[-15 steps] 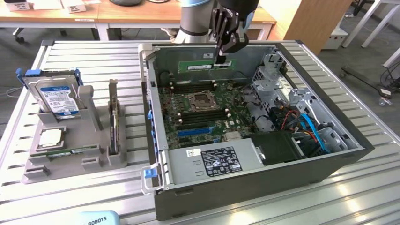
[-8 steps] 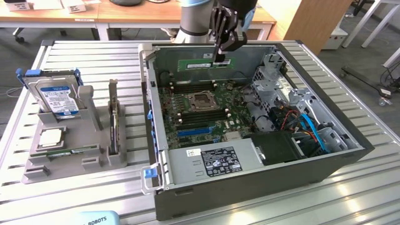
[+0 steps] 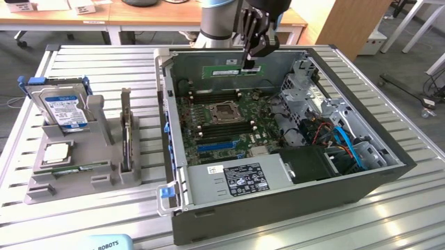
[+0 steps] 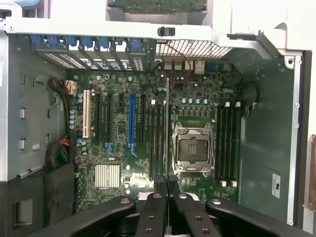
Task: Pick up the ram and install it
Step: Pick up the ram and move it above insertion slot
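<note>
The ram (image 3: 233, 70), a long green stick with a white label, hangs level above the far end of the open computer case (image 3: 389, 172). My gripper (image 3: 248, 65) is shut on its right end from above. In the wrist view I see the ram (image 4: 168, 128) edge-on as a thin line running out from my gripper (image 4: 167, 190). There it lies over the motherboard (image 4: 113, 123), between the dark memory slots (image 4: 157, 138) and the processor socket (image 4: 192, 150). A second green stick (image 3: 78, 168) lies on the grey holder (image 3: 41, 192) at the exterior view's left.
The holder also carries a blue-labelled hard drive (image 3: 66, 107), a square silver processor chip (image 3: 57, 152) and an upright card (image 3: 126, 133). Inside the case sit a power supply (image 3: 236, 179), a drive cage (image 3: 306, 88) and blue cables (image 3: 347, 143). The case stands on a slatted metal table (image 3: 90, 219).
</note>
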Controlling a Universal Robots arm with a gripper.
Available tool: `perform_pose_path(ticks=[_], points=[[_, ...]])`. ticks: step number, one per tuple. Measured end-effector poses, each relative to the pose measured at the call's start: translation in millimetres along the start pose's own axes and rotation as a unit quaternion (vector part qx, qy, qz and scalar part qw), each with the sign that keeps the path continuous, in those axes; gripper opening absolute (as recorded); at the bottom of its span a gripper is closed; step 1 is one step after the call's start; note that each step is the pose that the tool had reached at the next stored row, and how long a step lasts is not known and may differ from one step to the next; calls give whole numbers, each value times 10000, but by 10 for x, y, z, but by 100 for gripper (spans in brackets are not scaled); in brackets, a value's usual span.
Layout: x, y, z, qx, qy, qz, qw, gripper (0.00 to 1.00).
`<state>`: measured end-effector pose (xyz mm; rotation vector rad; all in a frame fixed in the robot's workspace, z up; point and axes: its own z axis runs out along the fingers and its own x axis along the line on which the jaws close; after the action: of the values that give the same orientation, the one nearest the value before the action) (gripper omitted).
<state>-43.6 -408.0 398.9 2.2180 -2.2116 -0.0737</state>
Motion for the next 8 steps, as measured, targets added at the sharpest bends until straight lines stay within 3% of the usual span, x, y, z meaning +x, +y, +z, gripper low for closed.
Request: perform_pose_path(ticks=[8], points=[[0, -25, 0, 2, 0, 61, 10000, 12]])
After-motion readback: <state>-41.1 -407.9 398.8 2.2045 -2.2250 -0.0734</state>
